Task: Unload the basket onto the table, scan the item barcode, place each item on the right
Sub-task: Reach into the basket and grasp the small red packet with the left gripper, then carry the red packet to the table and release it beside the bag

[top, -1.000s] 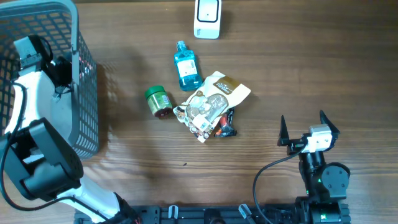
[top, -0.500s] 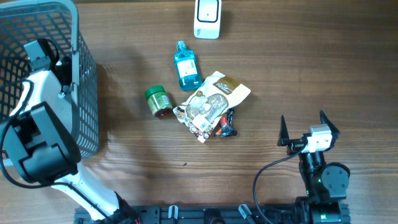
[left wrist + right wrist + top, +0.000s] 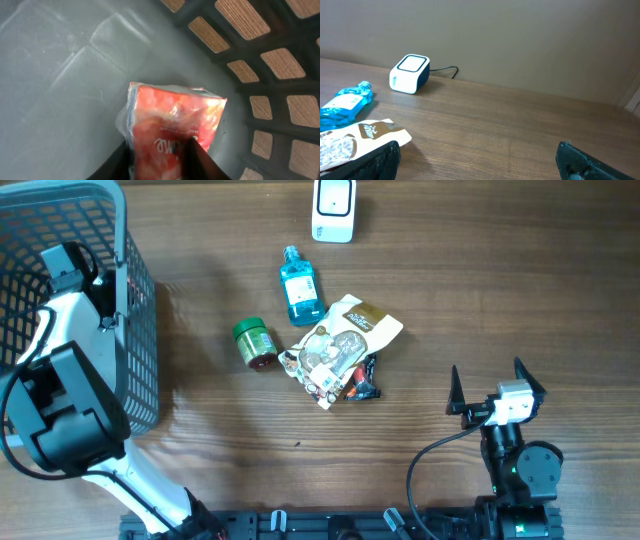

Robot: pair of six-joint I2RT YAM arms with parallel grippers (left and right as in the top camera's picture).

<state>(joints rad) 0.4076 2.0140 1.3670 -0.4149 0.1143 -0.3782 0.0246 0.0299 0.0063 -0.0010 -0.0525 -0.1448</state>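
Observation:
In the left wrist view, a red plastic-wrapped packet (image 3: 175,117) lies on the grey floor of the mesh basket (image 3: 260,75). My left gripper (image 3: 161,155) is shut on its near end, one dark finger pressing each side. From overhead the left arm reaches down into the basket (image 3: 140,370) at the far left, its jaws hidden by the basket's rim. The white barcode scanner (image 3: 333,208) stands at the table's far edge, also in the right wrist view as the scanner (image 3: 409,74). My right gripper (image 3: 487,370) rests open at the front right, holding nothing.
A blue bottle (image 3: 299,288), a green-lidded jar (image 3: 254,343), a clear and gold snack bag (image 3: 345,340) and a small dark wrapper (image 3: 362,383) lie mid-table. The basket's mesh wall rises between the left arm and these items.
The left wrist shifted slightly inside the basket, then the left jaws closed from wide open onto the red packet. The right arm stayed still.

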